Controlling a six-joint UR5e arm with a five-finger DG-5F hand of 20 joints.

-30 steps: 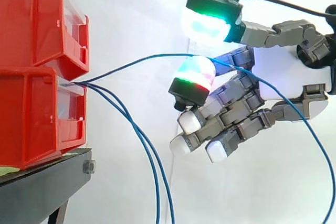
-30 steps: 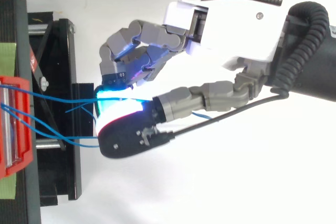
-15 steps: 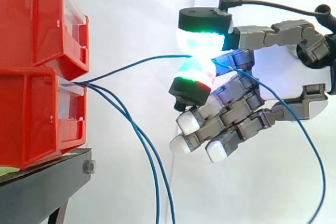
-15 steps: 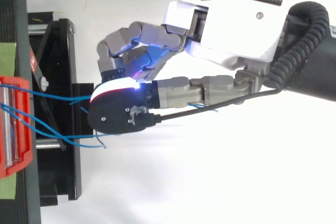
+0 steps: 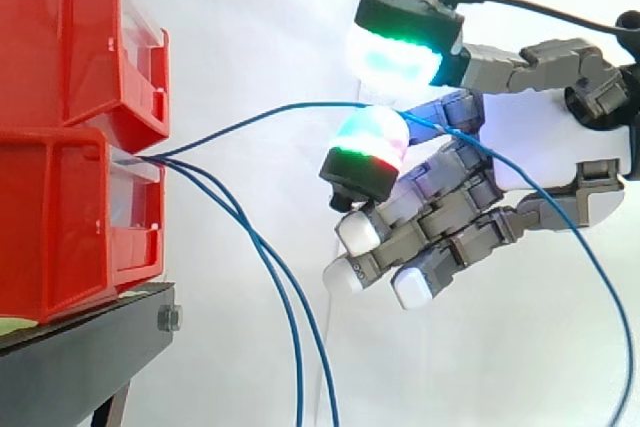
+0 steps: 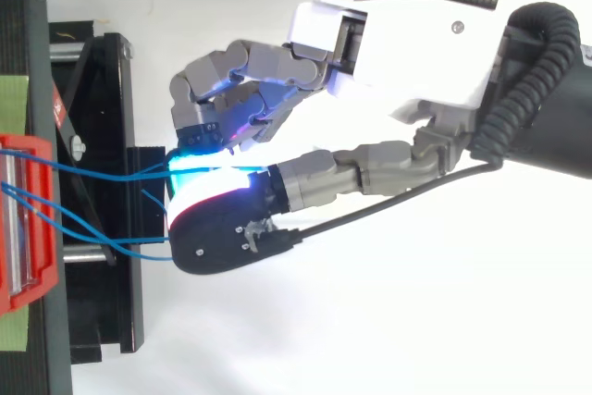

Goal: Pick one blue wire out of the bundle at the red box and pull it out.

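Several thin blue wires come out of the lower red bin [image 5: 70, 227] at the left. One blue wire [image 5: 260, 117] arcs up to the right, lies across the top of a red-green glowing finger pad [image 5: 368, 137], then falls away in front of the hand [image 5: 545, 132]. The green-cyan thumb pad [image 5: 395, 52] hovers just above that wire with a small gap, not pressing it. The other fingers are bent below, holding nothing. Two more blue wires [image 5: 275, 277] hang down from the bin. From above, the hand [image 6: 398, 43] reaches left toward the bin [image 6: 23, 219], its thumb over the wires [image 6: 102, 173].
A second red bin [image 5: 70, 37] sits stacked on the lower one. Both rest on a black stand [image 5: 80, 357] at the left. A white curtain hangs behind. The raised wire's long tail drops off at the right [image 5: 610, 317].
Half a second ago the thumb pad was down on the finger pad with the wire pinched between them. It has since lifted up and back, leaving the wire resting on the finger pad.
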